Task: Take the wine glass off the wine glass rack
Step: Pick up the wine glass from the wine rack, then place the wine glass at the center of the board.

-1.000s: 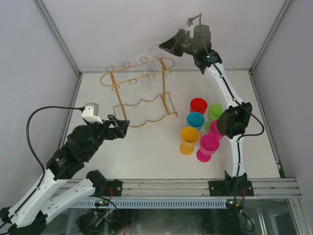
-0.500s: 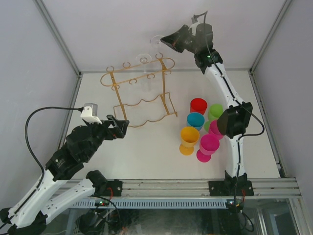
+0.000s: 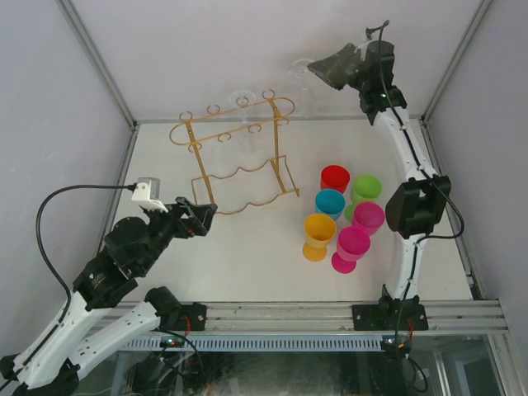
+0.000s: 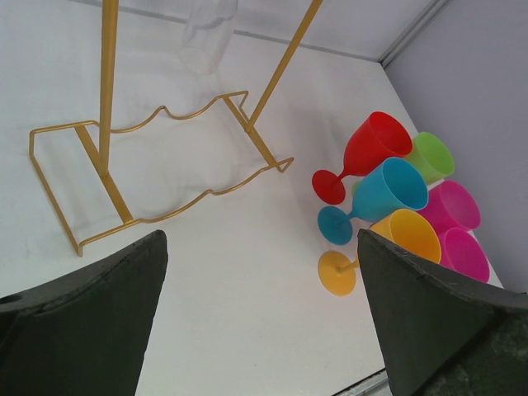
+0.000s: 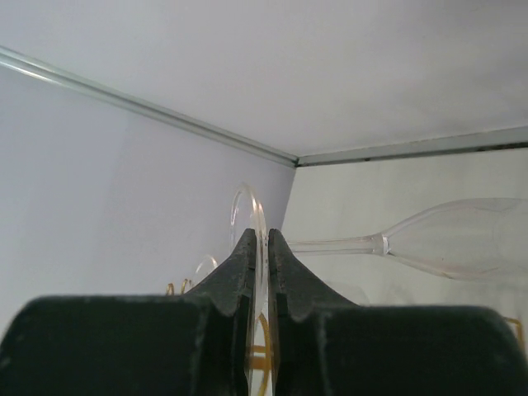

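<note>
Right gripper [image 3: 320, 68]: raised high near the back wall, fingers clamped shut on the round foot of the wine glass [image 5: 462, 239].
Wine glass: clear, off the wine glass rack [image 3: 277, 148], held in the air up and to the rack's right; stem runs down from the fingers to the bowl.
Left gripper [image 3: 202, 216]: well above the table [image 3: 247, 256] beside the rack's base, jaws spread wide, holding nothing.
Rack: gold wire, upright; what seems to be a second clear glass [image 4: 206, 33] hangs from it.
Coloured goblets [image 3: 342, 219]: clustered right of the rack.
</note>
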You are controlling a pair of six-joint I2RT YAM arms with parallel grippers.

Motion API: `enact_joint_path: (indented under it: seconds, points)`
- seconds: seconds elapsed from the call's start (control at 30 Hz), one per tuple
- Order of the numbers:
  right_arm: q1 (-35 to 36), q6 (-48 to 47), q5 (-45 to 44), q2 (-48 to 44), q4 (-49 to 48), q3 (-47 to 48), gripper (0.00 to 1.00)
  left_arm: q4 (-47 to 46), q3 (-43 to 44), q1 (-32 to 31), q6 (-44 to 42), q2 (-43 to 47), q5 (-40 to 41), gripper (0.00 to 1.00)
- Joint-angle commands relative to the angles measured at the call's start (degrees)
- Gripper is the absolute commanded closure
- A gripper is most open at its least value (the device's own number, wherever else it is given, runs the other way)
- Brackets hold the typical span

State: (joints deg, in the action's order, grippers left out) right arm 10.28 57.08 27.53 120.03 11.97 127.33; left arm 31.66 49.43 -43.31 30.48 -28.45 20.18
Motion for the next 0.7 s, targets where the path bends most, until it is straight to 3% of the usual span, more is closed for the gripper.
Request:
enact_joint_path:
  seconds: [0.0, 0.33, 0.67]
  points:
    - [-1.74, -4.37, 1.37, -12.82, -4.83, -6.89, 1.00, -4.14, -2.12, 0.33, -0.01, 1.12, -1.57, 0.00]
    - [-4.20, -10.68, 0.64, -36.31, -7.76, -32.91, 1.00, -8.40, -4.35, 0.33, 2.43, 1.67, -6.30, 0.00]
    - [-4.03, -11.55, 2.68, -53.65, -5.36, -45.57, 1.00, -12.47, -6.31, 0.33, 5.58, 1.97, -9.48, 0.00]
